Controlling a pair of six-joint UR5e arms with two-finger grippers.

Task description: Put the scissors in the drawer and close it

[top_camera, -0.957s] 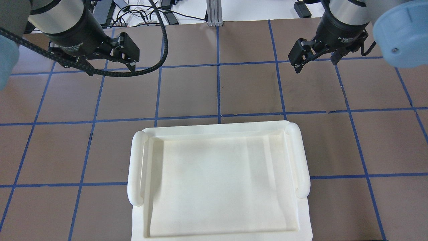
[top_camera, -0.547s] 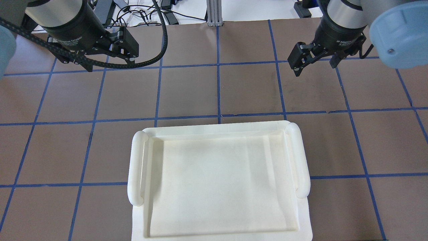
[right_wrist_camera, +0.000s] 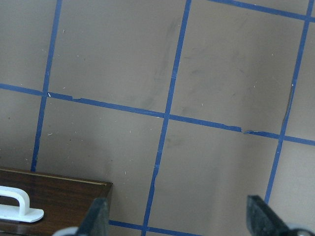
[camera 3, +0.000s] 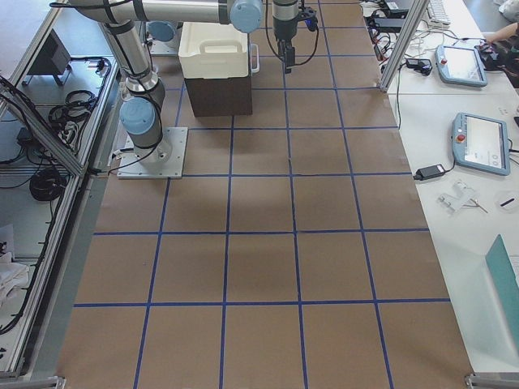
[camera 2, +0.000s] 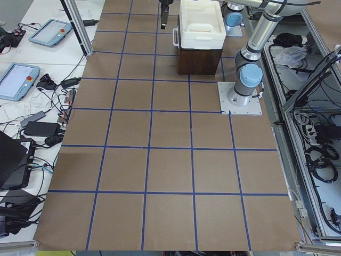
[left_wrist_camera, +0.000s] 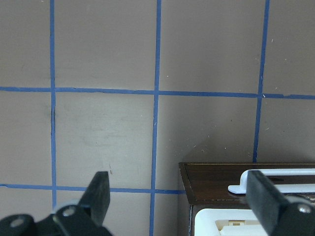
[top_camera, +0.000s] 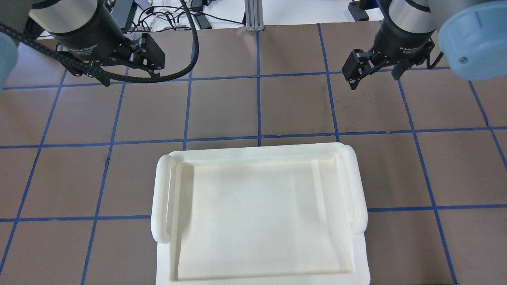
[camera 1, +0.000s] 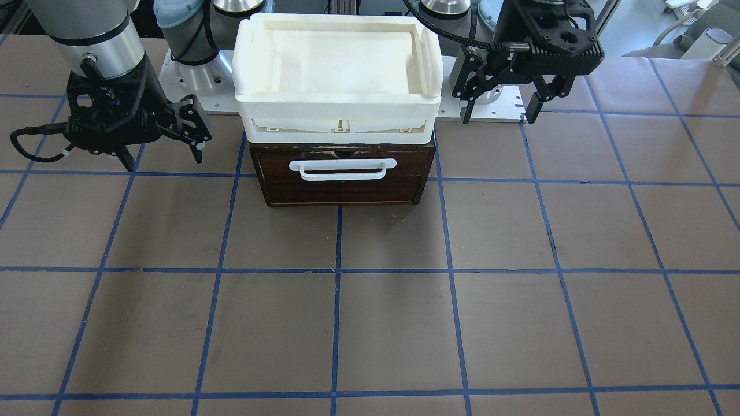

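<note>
The drawer (camera 1: pixel 341 188) is shut, its dark brown front with the white bar handle (camera 1: pixel 342 169) flush with its wooden case. The scissors show in no view. My left gripper (camera 1: pixel 497 115) hangs open and empty beside the drawer case; in the overhead view it (top_camera: pixel 132 77) is at the far left. Its wrist view shows the drawer front (left_wrist_camera: pixel 216 182) below its spread fingers. My right gripper (camera 1: pixel 165 159) is open and empty on the other side, at the far right in the overhead view (top_camera: pixel 374 79). Its wrist view shows a corner of the drawer front (right_wrist_camera: pixel 59 191).
A white plastic tray (top_camera: pixel 257 152) sits on top of the drawer case and hides it from above; it also shows in the front view (camera 1: pixel 338 110). The brown table has blue tape lines. Cables and tablets lie past the table's edges.
My left gripper has drawn a little farther from the tray toward the table's far edge. My right gripper has barely shifted. Both stay open.
</note>
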